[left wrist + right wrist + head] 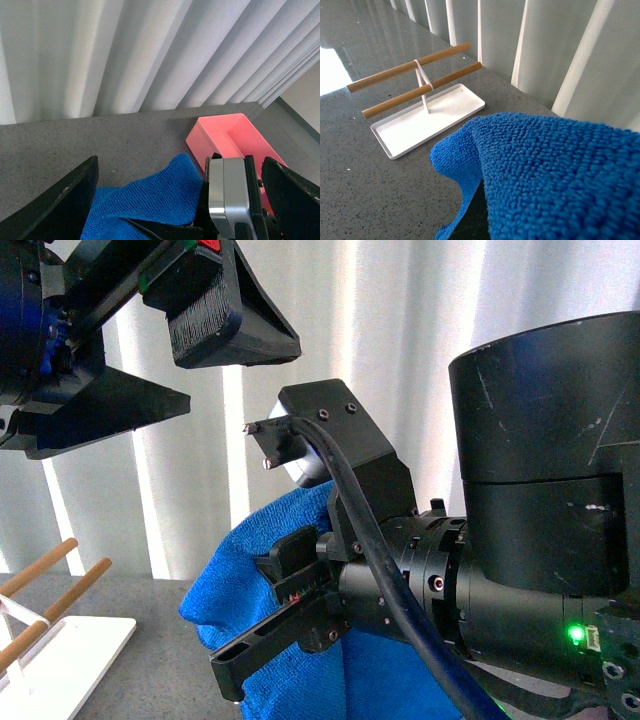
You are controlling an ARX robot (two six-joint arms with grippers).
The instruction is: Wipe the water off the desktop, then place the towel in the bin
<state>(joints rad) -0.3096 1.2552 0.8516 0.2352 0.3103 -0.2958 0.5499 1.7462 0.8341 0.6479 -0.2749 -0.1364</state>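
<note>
In the front view the left gripper (240, 375) hangs high with its jaws spread wide and nothing between them, its arm reaching in from above. Below it and to its right, the right gripper (245, 625) is clamped on the towel (300, 515), which it holds up off the bench (150, 600). The bulky right forearm lies level and fills that whole side. Well off past the towel, a white rack (70, 640) with wooden rods (40, 565) sits on the bench, with bare grey room between the two. From the left wrist view, the left gripper (178, 161) looks down between its parted fingers (65, 200) at the towel (150, 195). Just beyond the towel is the bin (197, 142), open-topped, standing close to the bench's (100, 140) back edge and corner, where the white curtain hangs. The right wrist view is half filled by the towel (555, 170), which hides that gripper's own fingers. Ahead of it the rack (425, 122) and its two rods (410, 70) stand apart from the towel, with open bench (360, 190) around them up to the curtain line.
</note>
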